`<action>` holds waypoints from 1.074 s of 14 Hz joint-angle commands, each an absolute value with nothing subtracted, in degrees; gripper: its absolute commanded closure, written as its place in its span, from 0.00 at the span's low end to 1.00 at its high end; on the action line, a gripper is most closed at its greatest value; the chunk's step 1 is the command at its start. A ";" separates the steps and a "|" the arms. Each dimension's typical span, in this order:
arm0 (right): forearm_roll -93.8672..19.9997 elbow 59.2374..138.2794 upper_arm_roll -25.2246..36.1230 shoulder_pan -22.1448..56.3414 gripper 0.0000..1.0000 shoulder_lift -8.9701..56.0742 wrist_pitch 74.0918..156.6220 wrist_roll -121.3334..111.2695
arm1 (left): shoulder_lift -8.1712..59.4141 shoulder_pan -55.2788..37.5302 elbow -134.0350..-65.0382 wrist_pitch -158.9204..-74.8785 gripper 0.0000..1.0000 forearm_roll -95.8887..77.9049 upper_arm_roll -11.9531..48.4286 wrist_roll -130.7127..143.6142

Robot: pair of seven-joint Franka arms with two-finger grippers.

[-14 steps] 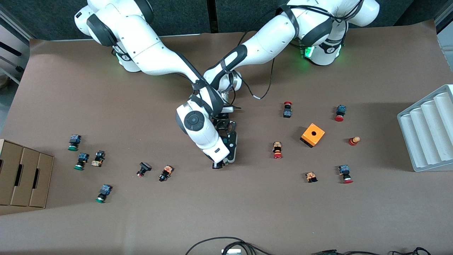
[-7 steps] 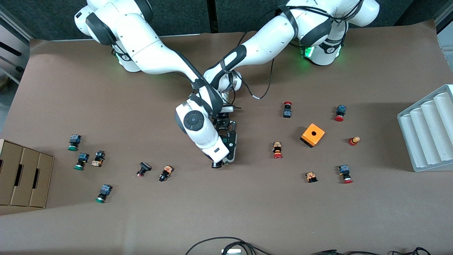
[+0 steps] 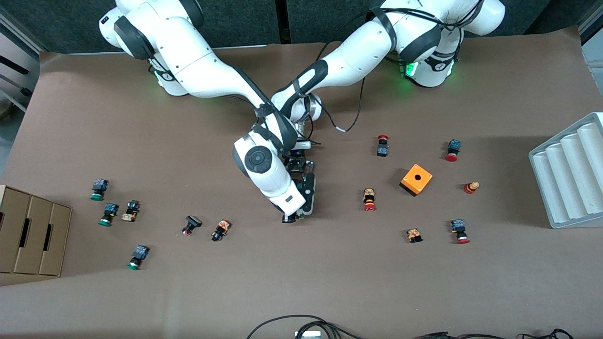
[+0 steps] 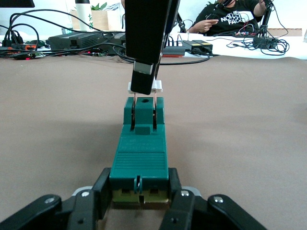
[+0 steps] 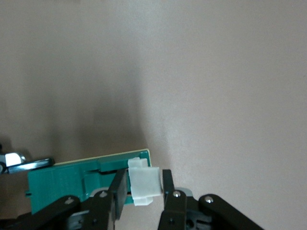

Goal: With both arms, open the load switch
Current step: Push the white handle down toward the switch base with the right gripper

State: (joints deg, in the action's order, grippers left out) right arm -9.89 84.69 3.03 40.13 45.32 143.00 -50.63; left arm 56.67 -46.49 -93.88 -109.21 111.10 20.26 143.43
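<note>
Green load switch (image 4: 140, 153) held up off the brown table (image 3: 330, 282), near the middle, between both arms. Left gripper (image 4: 139, 201) low at one end, closing on the green body. Right gripper (image 5: 144, 189) straight above the other end, part open around the small white sliding piece (image 5: 144, 184). Orange box (image 3: 416, 179) well apart, toward the left arm's end.

A brown paper-covered worktop (image 3: 141, 292) fills the scene under even light. A dark grey wall panel (image 3: 245, 21) runs along the end where the bases stand. In the left wrist view a cluttered desk (image 4: 230, 43) (cables, power bricks) has a seated person (image 4: 230, 19) at it.
</note>
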 commanded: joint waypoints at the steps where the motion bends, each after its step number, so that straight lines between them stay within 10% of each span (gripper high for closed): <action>1: -8.96 87.98 3.34 41.31 0.63 42.54 142.03 -48.52 | 58.54 -47.11 -93.52 -109.34 0.53 111.18 19.86 145.11; 4: -8.96 88.59 3.34 41.57 0.63 42.10 142.03 -48.17 | 58.45 -47.02 -93.52 -109.34 0.67 111.27 19.86 145.11; 15: -8.96 90.61 3.25 41.57 0.63 40.78 142.12 -47.73 | 58.45 -47.02 -93.52 -109.34 0.67 111.18 19.86 145.02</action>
